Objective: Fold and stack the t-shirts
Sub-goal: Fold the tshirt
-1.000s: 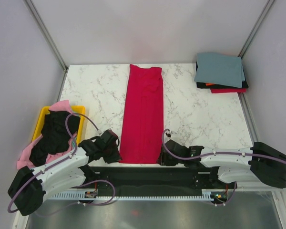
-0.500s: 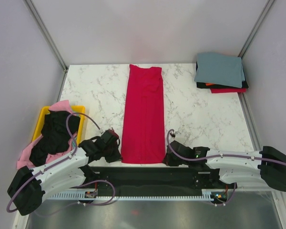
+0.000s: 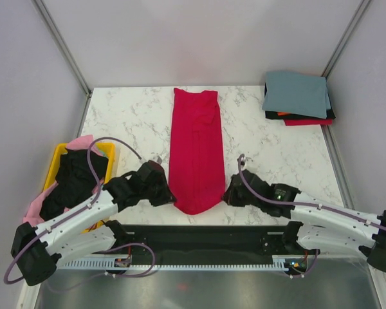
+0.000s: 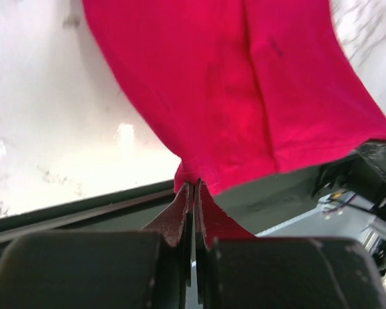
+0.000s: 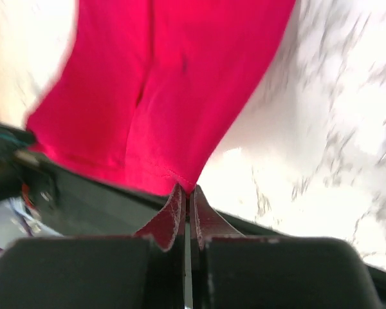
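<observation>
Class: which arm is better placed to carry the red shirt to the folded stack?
Right, probably: the folded stack lies far right, on its side. Both right gripper and left gripper grip the near hem of the red shirt.

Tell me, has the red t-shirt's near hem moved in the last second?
Yes. The near corners of the red t-shirt moved away from the near edge of the table, toward the far side; its hem now forms a point.
</observation>
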`<act>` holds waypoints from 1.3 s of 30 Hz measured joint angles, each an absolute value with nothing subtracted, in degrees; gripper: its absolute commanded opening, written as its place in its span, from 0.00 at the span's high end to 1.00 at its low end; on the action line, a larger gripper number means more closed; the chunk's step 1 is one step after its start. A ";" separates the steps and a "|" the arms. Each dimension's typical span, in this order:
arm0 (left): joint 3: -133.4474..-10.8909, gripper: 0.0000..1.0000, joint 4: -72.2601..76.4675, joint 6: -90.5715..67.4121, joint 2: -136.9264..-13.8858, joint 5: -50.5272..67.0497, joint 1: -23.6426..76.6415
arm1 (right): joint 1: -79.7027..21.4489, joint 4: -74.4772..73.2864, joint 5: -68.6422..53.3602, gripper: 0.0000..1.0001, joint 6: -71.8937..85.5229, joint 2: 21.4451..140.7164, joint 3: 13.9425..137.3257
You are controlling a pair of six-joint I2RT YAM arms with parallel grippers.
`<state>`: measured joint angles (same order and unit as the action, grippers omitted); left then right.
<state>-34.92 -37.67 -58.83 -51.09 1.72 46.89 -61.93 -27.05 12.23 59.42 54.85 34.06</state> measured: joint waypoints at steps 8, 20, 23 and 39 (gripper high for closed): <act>-51.64 0.98 -38.33 -51.77 -64.73 1.83 37.50 | -43.72 -29.08 7.79 1.00 44.25 66.54 53.74; -76.03 0.98 -38.52 -40.23 -88.49 2.20 25.23 | -28.69 -28.53 0.51 1.00 30.39 89.52 72.36; -79.99 0.98 -38.87 -38.83 -93.41 2.76 23.62 | -26.20 -27.86 -1.74 1.00 28.71 94.78 75.92; -95.04 0.93 -39.33 -35.55 -113.12 6.61 17.76 | -20.86 -27.92 -9.80 0.90 25.30 114.93 93.80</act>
